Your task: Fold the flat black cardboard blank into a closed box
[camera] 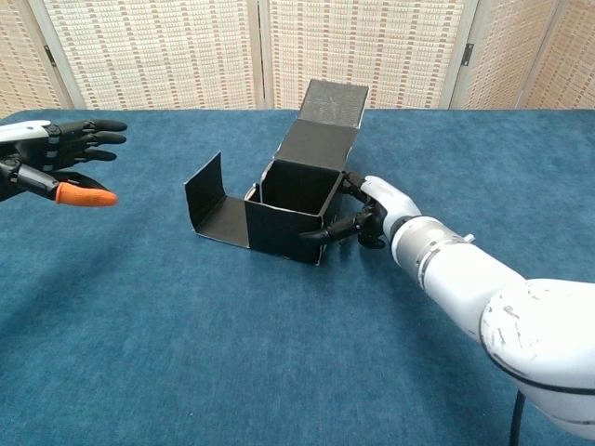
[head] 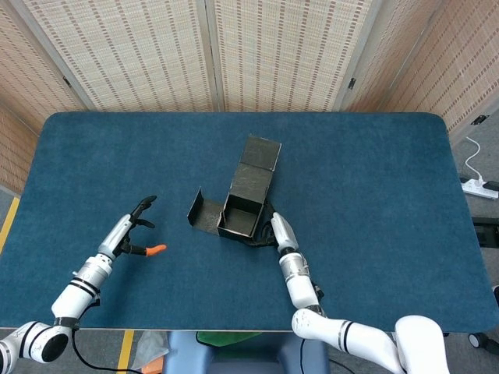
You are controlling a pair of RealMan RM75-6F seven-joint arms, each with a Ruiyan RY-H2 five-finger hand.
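Observation:
The black cardboard box (head: 240, 224) (camera: 284, 228) stands half-formed at the table's middle, its top open. Its lid flap (head: 261, 153) (camera: 334, 102) rises at the back, and a side flap (head: 199, 213) (camera: 210, 197) lies spread to the left. My right hand (head: 277, 231) (camera: 374, 208) rests against the outside of the box's right wall, thumb reaching along the lower front corner, fingers near the upper edge. My left hand (head: 134, 231) (camera: 58, 160) hovers well left of the box, fingers spread, holding nothing; one fingertip (head: 157, 250) (camera: 85, 196) is orange.
The blue table cloth (head: 374, 195) (camera: 232, 372) covers the whole table. Woven screens (head: 273, 47) stand behind the far edge. A power strip (head: 477, 187) lies on the floor off the right side.

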